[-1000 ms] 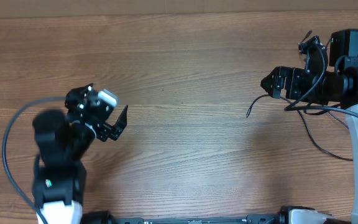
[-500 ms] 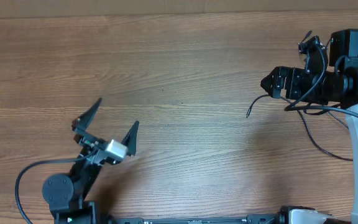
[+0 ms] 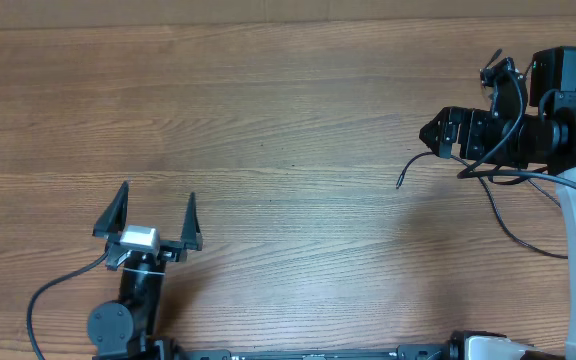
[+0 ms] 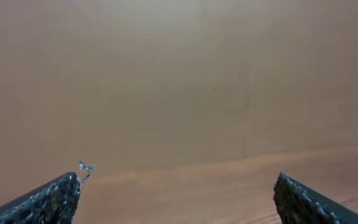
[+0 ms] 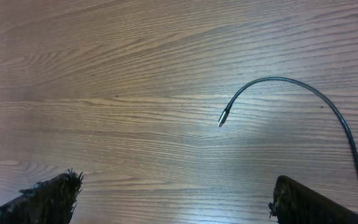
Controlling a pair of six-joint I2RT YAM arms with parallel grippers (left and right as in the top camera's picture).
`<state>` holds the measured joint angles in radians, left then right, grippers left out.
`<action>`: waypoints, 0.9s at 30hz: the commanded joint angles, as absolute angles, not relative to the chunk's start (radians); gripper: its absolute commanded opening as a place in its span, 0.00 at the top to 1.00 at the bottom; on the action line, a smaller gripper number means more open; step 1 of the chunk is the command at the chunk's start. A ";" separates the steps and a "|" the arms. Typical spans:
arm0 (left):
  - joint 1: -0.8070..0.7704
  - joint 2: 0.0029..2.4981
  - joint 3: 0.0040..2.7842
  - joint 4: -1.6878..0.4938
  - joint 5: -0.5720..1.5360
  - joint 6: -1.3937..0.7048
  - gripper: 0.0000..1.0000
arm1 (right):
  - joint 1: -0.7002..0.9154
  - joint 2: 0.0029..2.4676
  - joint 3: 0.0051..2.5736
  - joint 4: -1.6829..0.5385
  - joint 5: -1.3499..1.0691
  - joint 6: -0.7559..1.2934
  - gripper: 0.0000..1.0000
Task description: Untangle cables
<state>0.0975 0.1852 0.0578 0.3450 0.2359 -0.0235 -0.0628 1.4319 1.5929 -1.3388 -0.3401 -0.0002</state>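
Left hand [image 3: 156, 200] and right hand [image 5: 176, 193] wide open, empty; cable [image 5: 303, 87] just ahead of the right.

Even warm light, soft glare on table [image 5: 253, 134] near cable [image 5: 303, 93]; left wrist view hazy, unfocused

Wood-grain desk [image 3: 268, 110], light brown, grain running left to right, with a dull sheen near the middle. On its right part lies one thin black cable [image 5: 278, 78], flat on the wood in an open arc. Its silver-tipped plug end [image 5: 223, 117] rests on the boards, touching nothing else. The cable's other run leaves the right wrist view at the lower right.
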 commanded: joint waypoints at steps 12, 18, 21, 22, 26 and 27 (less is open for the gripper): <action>0.084 0.004 0.005 -0.082 0.015 -0.119 0.00 | -0.060 1.434 1.589 -1.338 -0.337 -0.005 0.00; 0.077 0.003 0.005 -0.081 0.022 -0.024 0.00 | -0.060 1.434 1.589 -1.338 -0.337 -0.005 0.00; 0.076 0.003 0.005 -0.082 0.020 -0.064 0.00 | -0.060 1.434 1.589 -1.338 -0.337 -0.005 0.00; 0.076 0.003 0.005 -0.081 0.019 -0.055 0.00 | -0.060 1.434 1.589 -1.338 -0.337 -0.005 0.00; 0.076 0.003 0.005 -0.081 0.019 -0.056 0.01 | -0.060 1.434 1.589 -1.338 -0.337 -0.005 0.00; 0.076 0.003 0.005 -0.078 0.018 -0.056 0.00 | -0.060 1.434 1.589 -1.338 -0.337 -0.005 0.00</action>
